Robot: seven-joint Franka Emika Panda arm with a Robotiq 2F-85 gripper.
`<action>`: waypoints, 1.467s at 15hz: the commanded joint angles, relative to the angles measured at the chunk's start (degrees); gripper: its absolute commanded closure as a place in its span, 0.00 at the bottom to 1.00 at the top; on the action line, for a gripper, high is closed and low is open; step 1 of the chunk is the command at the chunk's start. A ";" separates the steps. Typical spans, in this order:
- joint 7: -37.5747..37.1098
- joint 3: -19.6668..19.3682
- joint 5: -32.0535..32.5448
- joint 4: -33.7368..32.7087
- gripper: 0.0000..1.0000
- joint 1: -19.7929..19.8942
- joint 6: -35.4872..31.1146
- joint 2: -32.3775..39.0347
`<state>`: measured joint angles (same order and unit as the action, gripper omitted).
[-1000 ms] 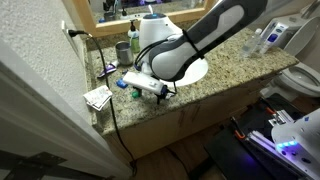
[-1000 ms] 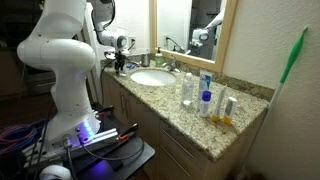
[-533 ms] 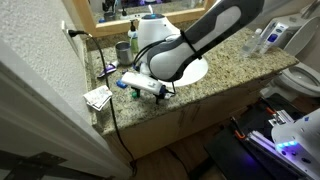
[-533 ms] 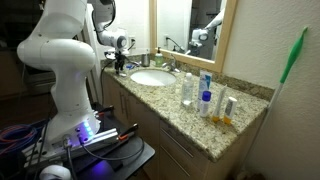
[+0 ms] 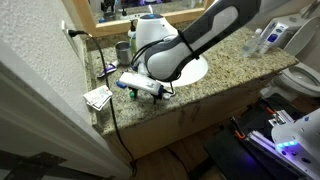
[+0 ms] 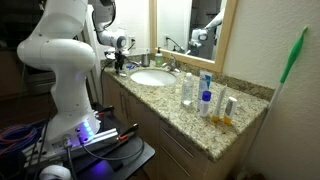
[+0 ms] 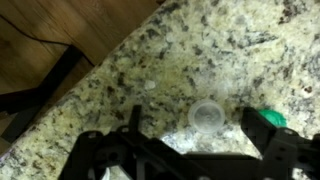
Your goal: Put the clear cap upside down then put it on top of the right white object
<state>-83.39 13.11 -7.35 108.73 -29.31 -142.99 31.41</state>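
While the pincer (image 7: pixel 197 128) hangs wide astride the clear cap (image 7: pixel 207 114) at wrist-view four o'clock, grasping seems next: lower, close.

Home bathroom: granite vanity (image 6: pixel 165 98) with oval sink (image 6: pixel 150 77), framed wall mirror (image 6: pixel 190 25) above, toiletry bottles (image 6: pixel 205 98) on top, wood cabinet (image 6: pixel 170 140) underneath.

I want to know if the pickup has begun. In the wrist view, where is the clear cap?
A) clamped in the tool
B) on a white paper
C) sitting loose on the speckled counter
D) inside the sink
C: the clear cap sits on the speckled counter, with nothing gripping it.
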 commanded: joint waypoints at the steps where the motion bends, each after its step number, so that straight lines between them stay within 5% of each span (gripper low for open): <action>1: 1.58 0.51 -1.27 -1.42 0.26 0.67 -0.04 1.69; 11: 1.65 0.69 -1.51 -0.55 0.92 0.85 0.49 0.45; 22: 0.36 1.70 -3.04 9.80 0.92 1.38 0.67 -9.26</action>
<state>-83.76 13.43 -8.11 112.33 -29.24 -141.13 27.19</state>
